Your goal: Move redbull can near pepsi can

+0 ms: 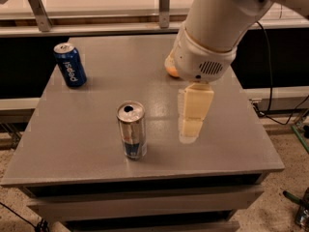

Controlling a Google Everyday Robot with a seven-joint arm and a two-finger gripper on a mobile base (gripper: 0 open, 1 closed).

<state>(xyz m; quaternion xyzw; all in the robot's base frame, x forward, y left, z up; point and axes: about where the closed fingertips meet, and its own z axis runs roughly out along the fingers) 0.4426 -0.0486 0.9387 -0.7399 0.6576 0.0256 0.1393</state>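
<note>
The redbull can [132, 130] is slim and silver with a blue and red mark. It stands upright near the front middle of the grey table [72, 144]. The pepsi can [70, 65] is dark blue with white lettering and stands upright at the table's back left. My gripper [189, 129] hangs below the big white arm over the table. It is to the right of the redbull can, about a can's height away, and holds nothing.
An orange fruit [170, 68] lies at the back of the table, mostly hidden behind my arm. A metal rail and counter run behind the table. Cables lie on the floor at the right.
</note>
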